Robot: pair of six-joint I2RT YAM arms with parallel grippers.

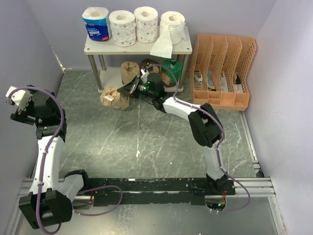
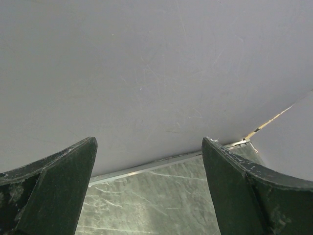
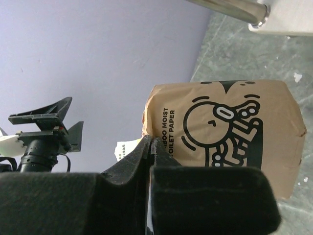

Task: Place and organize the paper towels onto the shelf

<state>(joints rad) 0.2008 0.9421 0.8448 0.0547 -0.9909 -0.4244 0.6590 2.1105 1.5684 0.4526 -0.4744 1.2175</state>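
A tan kraft-wrapped roll [image 1: 112,97] hangs from my right gripper above the table in front of the shelf's [image 1: 98,47] left post. My right gripper [image 1: 127,90] is at its end, jaws pressed together on the wrapper's edge [image 3: 152,144]; the roll [image 3: 225,132] fills only part of the right wrist view. On the top board stand a blue-wrapped roll [image 1: 96,23] and three white rolls [image 1: 122,28], one with a sheet hanging loose [image 1: 164,44]. On the lower board are another tan roll [image 1: 129,72] and a green roll [image 1: 172,71]. My left gripper [image 1: 15,100] is open and empty [image 2: 149,166], facing the left wall.
An orange slotted file organizer [image 1: 222,71] stands right of the shelf. A silver shelf post [image 3: 230,10] is close above the tan roll. Grey walls enclose the table on the left, back and right.
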